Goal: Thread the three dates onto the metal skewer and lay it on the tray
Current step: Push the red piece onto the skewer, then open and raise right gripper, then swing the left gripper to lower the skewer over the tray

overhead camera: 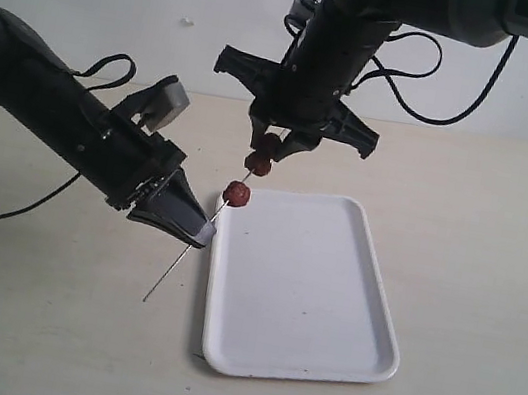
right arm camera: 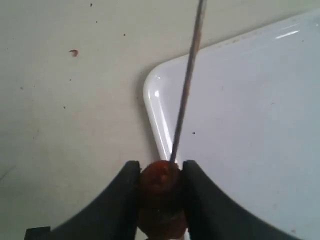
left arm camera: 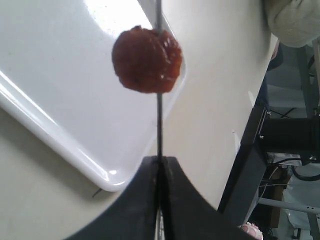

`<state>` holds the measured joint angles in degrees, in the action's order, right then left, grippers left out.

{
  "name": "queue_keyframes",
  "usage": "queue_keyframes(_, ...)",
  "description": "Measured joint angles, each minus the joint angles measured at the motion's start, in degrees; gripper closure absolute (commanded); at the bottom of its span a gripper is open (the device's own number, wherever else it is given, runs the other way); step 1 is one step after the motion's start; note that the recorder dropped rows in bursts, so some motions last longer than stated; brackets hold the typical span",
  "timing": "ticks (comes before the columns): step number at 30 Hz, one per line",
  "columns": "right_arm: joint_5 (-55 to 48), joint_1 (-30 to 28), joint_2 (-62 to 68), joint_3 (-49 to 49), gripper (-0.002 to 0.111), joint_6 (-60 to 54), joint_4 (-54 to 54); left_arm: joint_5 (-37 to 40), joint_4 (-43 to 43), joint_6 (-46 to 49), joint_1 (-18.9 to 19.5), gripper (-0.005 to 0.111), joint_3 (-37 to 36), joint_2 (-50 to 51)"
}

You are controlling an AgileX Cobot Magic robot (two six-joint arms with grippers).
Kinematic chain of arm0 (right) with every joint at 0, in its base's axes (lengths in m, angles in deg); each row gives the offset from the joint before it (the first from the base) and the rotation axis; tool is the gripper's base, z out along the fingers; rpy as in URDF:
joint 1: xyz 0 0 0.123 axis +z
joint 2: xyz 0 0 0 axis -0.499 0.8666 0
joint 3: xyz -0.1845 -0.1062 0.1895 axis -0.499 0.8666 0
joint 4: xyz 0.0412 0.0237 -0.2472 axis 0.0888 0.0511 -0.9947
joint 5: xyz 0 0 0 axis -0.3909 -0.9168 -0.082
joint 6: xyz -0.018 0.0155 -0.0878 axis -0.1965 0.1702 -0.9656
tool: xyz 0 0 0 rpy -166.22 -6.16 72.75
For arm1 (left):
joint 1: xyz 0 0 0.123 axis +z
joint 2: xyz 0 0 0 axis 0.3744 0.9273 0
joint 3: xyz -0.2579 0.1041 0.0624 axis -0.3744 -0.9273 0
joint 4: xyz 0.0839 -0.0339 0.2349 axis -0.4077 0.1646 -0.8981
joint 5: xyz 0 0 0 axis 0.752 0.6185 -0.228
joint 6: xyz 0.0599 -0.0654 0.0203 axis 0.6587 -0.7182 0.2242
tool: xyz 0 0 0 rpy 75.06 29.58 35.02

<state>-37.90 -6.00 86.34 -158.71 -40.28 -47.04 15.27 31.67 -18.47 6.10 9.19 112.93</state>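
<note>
The thin metal skewer [overhead camera: 186, 253] slants up over the table, and my left gripper [overhead camera: 200, 229] is shut on it low down. Three dates are on it: the lowest [overhead camera: 236, 193] sits apart, a second [overhead camera: 259, 164] higher, the top one [overhead camera: 271, 144] between the fingers of my right gripper [overhead camera: 273, 150]. In the left wrist view the skewer [left arm camera: 159, 127] rises from the shut gripper [left arm camera: 160, 159] through a date [left arm camera: 146, 60]. In the right wrist view my gripper [right arm camera: 161, 172] is partly open around a date [right arm camera: 161, 182], with the skewer [right arm camera: 187, 85] running out of it. The white tray [overhead camera: 313, 297] lies below.
The tray's near corner [left arm camera: 100, 177] lies under the left gripper, and another tray corner [right arm camera: 152, 87] shows under the right. Black cables [overhead camera: 435, 84] hang behind the right arm. A table edge and dark frame [left arm camera: 255, 150] show in the left wrist view.
</note>
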Motion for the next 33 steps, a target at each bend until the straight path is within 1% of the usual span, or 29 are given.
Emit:
queue_keyframes(1,0.0,0.0,0.0,0.0,0.05,0.0,0.2,0.0,0.1,0.0,0.0,0.107,0.1,0.0)
queue_keyframes(2,0.1,0.2,0.0,0.0,0.046,0.0,0.2,0.0,0.1,0.0,0.0,0.107,0.1,0.0)
queue_keyframes(3,0.2,0.2,0.0,0.0,0.046,0.0,-0.1,0.0,0.1,0.0,0.0,0.107,0.1,0.0)
queue_keyframes(13,1.3,0.4,-3.5,0.0,0.046,1.0,-7.0,0.7,2.4,1.2,0.0,0.107,0.3,0.0)
queue_keyframes(18,1.2,0.4,-4.1,0.0,0.046,-1.4,-6.1,0.8,3.2,1.3,0.0,0.107,0.3,0.0)
queue_keyframes(23,0.0,0.4,-4.1,0.0,0.046,-4.8,-2.5,0.6,3.2,1.3,0.0,0.107,0.3,0.0)
queue_keyframes(30,-4.7,0.3,-7.4,0.0,0.046,-4.4,-11.8,0.5,3.5,1.3,0.0,0.107,0.3,0.0)
queue_keyframes(33,-6.0,0.3,-9.9,0.0,0.05,-4.3,-12.8,0.5,3.6,1.3,0.0,0.107,0.3,0.0)
